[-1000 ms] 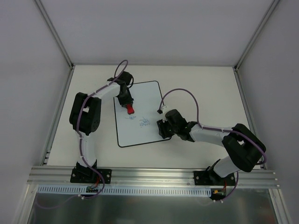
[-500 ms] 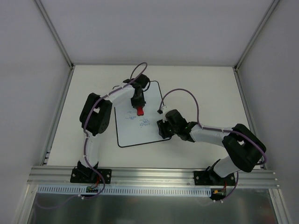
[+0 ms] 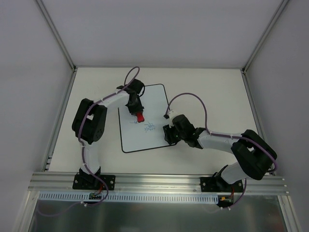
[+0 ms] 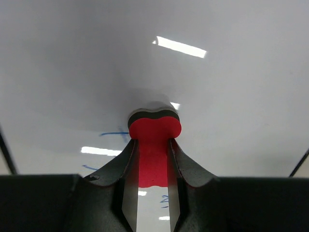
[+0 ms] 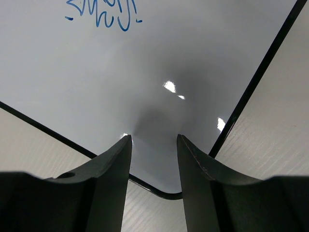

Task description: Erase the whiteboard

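The whiteboard, white with a thin black rim, lies flat on the table. Blue scribbles sit on its lower middle and show in the right wrist view. My left gripper is shut on the red eraser and presses it on the board just above the scribbles. In the left wrist view the eraser sits between the fingers, with blue strokes beside it. My right gripper is open, its fingertips resting on the board near its near right corner.
The board's black rim and rounded corner run close by the right fingers, with pale wood-grain table beyond. Grey enclosure walls surround the table, and an aluminium rail runs along the near edge.
My left gripper swept the eraser a little to the right on the board, then back left and slightly nearer the scribbles. The right gripper stays on the board's corner.
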Robot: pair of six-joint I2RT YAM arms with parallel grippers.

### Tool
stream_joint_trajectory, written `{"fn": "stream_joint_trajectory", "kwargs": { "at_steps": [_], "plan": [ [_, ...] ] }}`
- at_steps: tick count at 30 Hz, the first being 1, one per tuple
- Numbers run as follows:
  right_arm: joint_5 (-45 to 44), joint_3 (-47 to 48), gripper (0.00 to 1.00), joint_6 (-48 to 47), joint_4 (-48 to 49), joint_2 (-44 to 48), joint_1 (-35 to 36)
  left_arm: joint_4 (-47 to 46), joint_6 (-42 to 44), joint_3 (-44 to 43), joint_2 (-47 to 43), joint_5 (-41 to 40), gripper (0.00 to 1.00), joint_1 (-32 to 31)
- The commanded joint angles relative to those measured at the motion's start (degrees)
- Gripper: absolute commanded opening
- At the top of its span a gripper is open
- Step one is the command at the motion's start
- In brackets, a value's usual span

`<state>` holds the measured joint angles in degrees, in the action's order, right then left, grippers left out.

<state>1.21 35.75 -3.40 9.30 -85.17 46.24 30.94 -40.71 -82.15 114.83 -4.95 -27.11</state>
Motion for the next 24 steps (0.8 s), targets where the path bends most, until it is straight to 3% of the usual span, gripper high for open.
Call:
{"fn": "stream_joint_trajectory", "kwargs": {
  "at_steps": [1, 12, 21, 24],
  "plan": [
    [1.9, -3.0, 0.46, 1.5, -7.5, -1.3, 0.0, 9.9, 0.4, 7.5, 1.3, -4.8, 0.0, 6.0],
    [2.0, -3.8, 0.46, 1.4, -7.5, 0.2, 0.0, 9.8, -0.1, 9.3, -0.4, -3.8, 0.0, 6.1],
    [2.3, -5.2, 0.46, 1.6, -6.3, 0.6, 0.0, 9.8, -2.8, 4.8, 5.3, -0.2, 0.0, -7.9],
    [2.4, -5.4, 0.46, 1.6, -6.1, 0.8, -0.1, 9.8, -3.8, 4.0, 5.7, 0.5, 0.0, -9.5]
  ]
}}
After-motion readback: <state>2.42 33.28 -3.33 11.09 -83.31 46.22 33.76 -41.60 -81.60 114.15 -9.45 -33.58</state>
